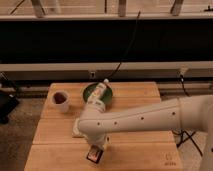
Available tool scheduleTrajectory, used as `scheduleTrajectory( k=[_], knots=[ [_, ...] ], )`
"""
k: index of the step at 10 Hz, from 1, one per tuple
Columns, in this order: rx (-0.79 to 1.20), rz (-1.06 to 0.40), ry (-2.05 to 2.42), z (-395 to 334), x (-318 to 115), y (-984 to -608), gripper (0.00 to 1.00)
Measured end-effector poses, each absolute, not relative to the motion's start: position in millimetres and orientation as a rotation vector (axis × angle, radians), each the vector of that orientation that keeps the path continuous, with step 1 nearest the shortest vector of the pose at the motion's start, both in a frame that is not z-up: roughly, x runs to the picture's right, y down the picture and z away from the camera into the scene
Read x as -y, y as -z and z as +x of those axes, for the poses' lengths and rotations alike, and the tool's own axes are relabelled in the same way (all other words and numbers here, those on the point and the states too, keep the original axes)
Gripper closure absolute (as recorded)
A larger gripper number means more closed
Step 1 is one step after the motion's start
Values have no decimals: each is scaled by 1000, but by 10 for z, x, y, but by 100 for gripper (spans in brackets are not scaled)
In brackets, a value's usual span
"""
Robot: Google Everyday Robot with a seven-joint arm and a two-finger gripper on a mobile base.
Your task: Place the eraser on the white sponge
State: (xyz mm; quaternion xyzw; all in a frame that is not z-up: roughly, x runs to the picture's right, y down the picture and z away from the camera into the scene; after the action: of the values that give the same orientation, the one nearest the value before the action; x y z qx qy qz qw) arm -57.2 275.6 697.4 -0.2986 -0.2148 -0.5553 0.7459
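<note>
The eraser [94, 155], a small black block with an orange and white label, is near the table's front edge, held under my gripper [97, 149]. The gripper is shut on it, at the end of the white arm [135, 120] that reaches in from the right. The white sponge [76, 132] lies just up and left of the gripper. Only its left edge shows, as the arm's wrist covers the rest. The eraser is a little in front of the sponge and apart from it.
A white mug [61, 101] with dark contents stands at the table's back left. A green bowl [91, 92] holding a white bottle [100, 93] sits at the back middle. The wooden table [145, 150] has cables hanging behind it.
</note>
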Motion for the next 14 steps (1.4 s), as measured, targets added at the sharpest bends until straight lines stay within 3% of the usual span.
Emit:
scheduleTrajectory(
  k=[10, 14],
  knots=[
    [562, -560, 1300, -1123, -2131, -7414, 100],
    [591, -532, 1367, -1387, -2142, -7513, 100]
  ],
)
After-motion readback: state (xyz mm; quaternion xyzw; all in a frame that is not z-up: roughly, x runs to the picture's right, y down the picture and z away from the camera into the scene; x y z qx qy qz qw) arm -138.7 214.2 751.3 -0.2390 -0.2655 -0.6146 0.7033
